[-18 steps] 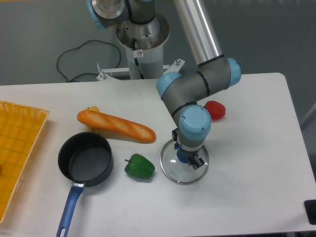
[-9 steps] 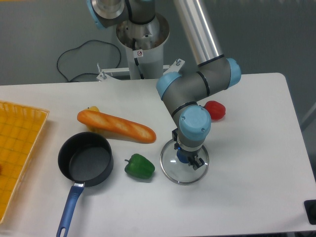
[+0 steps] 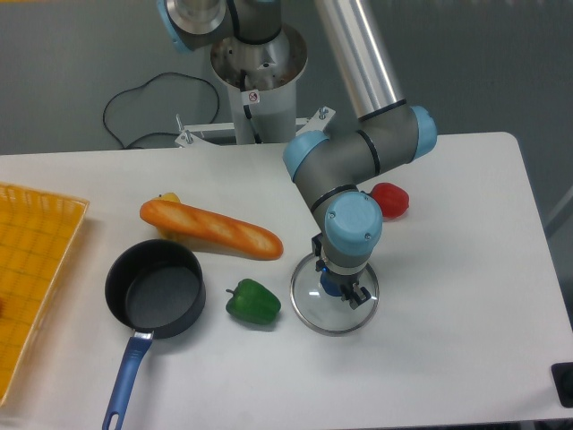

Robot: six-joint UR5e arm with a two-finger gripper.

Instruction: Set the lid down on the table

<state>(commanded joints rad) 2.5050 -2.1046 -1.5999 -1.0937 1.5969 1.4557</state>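
Nothing has moved since the earlier frames; arm, lid and props sit exactly as before. Left to right: a yellow grid tray (image 3: 31,269) of open mesh overhangs the left edge of the table (image 3: 448,358), a smooth white top with rounded corners. Next, a dark matte pot (image 3: 155,288), round, empty, with a blue handle pointing toward the near edge. Behind it lies a long glossy orange bread loaf (image 3: 210,229), a small yellow item (image 3: 168,197) just visible at its far left end. A green pepper (image 3: 253,302), shiny and lumpy, sits between pot and lid. The lid (image 3: 309,305), round clear glass with a thin metal rim, lies flat on the table. The gripper (image 3: 338,289) stands straight over its centre, fingers at the blue knob; the wrist hides the contact, so grip cannot be told. A red pepper (image 3: 392,199) sits behind the arm.
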